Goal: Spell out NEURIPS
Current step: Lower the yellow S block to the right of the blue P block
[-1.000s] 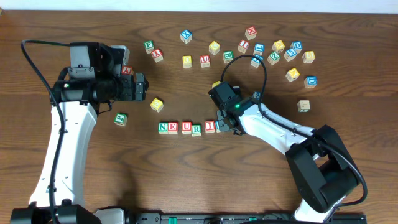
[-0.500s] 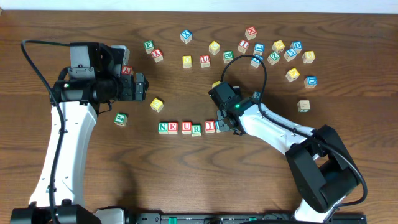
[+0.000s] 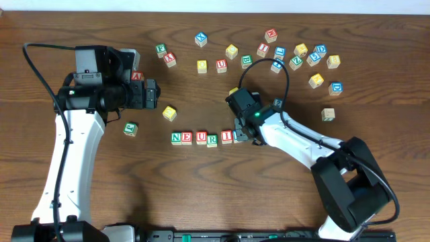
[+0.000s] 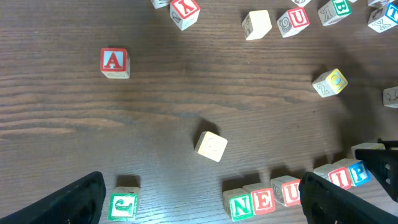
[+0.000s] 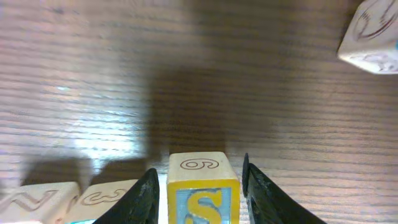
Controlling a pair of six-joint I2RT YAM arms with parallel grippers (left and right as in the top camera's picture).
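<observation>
A row of wooden cubes lies on the table, reading green N (image 3: 176, 138), red E (image 3: 187, 138), red U (image 3: 201, 138), green R (image 3: 212, 139) and red I (image 3: 226, 136). The blue P (image 4: 359, 173) follows it in the left wrist view. My right gripper (image 3: 242, 132) hangs over the row's right end and hides the S from overhead. In the right wrist view the yellow S cube (image 5: 203, 190) stands on the table between the fingers (image 5: 146, 196), with a thin gap on each side. My left gripper (image 4: 208, 202) is wide open and empty, above the table left of the row.
Several loose letter cubes are scattered along the far right (image 3: 295, 57). A red A cube (image 3: 137, 76), a yellow cube (image 3: 169, 113) and a green cube (image 3: 130, 128) lie near the left arm. One more cube (image 3: 328, 114) sits alone at the right.
The right jaws have parted slightly around the S cube. Both arms and all the cubes stay where they were.
</observation>
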